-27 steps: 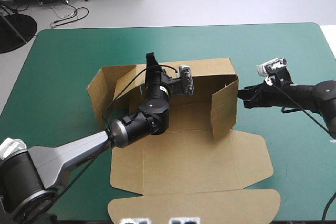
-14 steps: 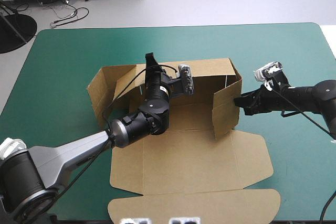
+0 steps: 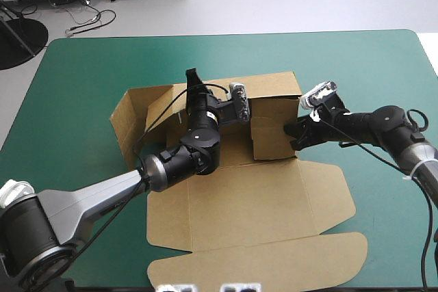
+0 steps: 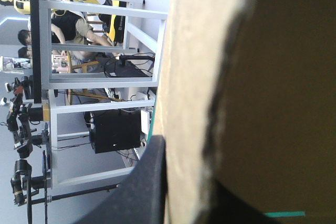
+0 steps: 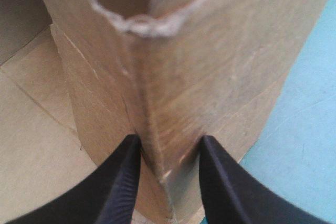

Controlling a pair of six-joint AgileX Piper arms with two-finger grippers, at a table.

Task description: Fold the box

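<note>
The brown box [image 3: 239,196] lies open on the teal-green cover, its base and lid [image 3: 260,264] flat, its back wall [image 3: 274,87] raised. My left gripper [image 3: 194,87] is at the back wall's top edge. In the left wrist view one black finger [image 4: 147,182] lies against the board [image 4: 189,77], and the other finger shows dark on its other side. My right gripper [image 3: 293,133] is at the right side wall [image 3: 272,138], which leans inward. In the right wrist view that wall's folded corner [image 5: 173,77] stands between the two fingertips of the right gripper [image 5: 170,145], which touch it on both sides.
The box's left side wall [image 3: 126,121] stands splayed outward. A flat flap [image 3: 332,193] reaches toward the table's right side. Bare teal-green cover [image 3: 82,73] surrounds the box, and a strip of it [image 5: 310,129] shows beside the right gripper.
My right gripper has moved left and pushed the right side wall inward over the base. The whole box has turned slightly. The left arm has barely moved.
</note>
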